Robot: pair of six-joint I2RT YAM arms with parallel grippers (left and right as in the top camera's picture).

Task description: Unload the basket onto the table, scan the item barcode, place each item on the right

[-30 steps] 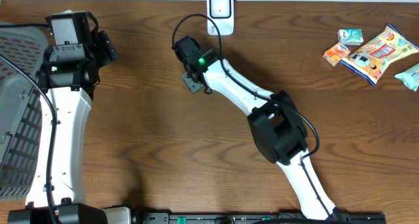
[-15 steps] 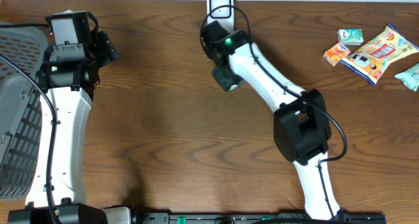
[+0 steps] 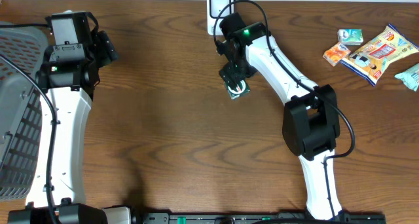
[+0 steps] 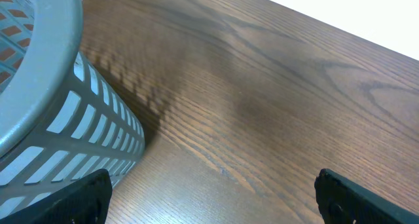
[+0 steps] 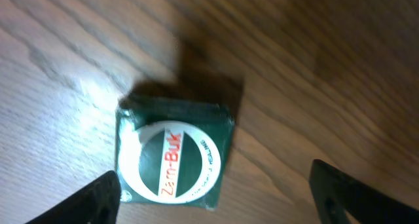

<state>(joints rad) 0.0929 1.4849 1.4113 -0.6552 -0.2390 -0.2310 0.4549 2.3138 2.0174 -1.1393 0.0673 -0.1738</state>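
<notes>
Dark brown wood-grain worktop point(image 3: 163, 152). Grey slatted basket point(image 3: 13, 139) at far left edge, partly cut off by frame. In left wrist view: curved rim, slotted wall, standing on the worktop, slat shadows thrown on the wood beside it.

Cluster of snack packets at far right, towards the back edge:
- large yellow bag point(image 3: 380, 52), lying slantwise
- small orange packet point(image 3: 336, 54) just beside its left end
- small white-and-teal packet point(image 3: 349, 35) just behind the orange one
- pale green packet point(image 3: 410, 75) at frame edge, partly cut off

Print on packets too small to read.
</notes>
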